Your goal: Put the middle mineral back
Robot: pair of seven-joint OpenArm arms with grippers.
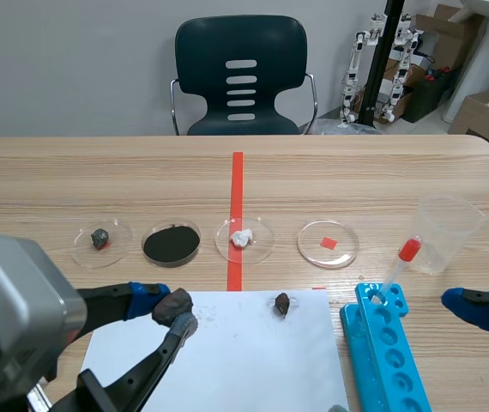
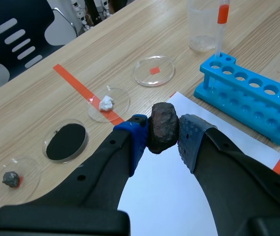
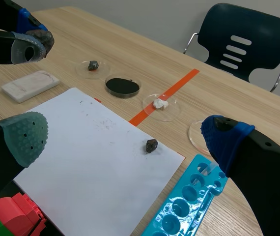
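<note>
Closest in, the left gripper (image 2: 162, 132) has its fingers clamped on a dark brown, rough lump of mineral (image 2: 163, 125), held in the air above the left part of a white sheet of paper (image 1: 227, 360) lying on the wooden bench (image 1: 356, 172). Across from it, the right gripper (image 3: 125, 137) hangs with its fingers wide apart and nothing between them, beside a bright blue plastic test-tube rack (image 1: 386, 343). A thin dropper with a red bulb (image 1: 401, 262) stands in the rack's far end.

Near the sheet's far edge sits a small dark stone (image 1: 282, 303). Beyond the paper runs a row of four clear round dishes: one with a small grey stone (image 1: 100, 239), one filled with black powder (image 1: 172, 244), one with a white lump (image 1: 242, 238), and one showing only a red square (image 1: 328, 243). A clear plastic cup (image 1: 446, 233) stands to their right. Behind the bench is a dark green chair (image 1: 241, 77).
</note>
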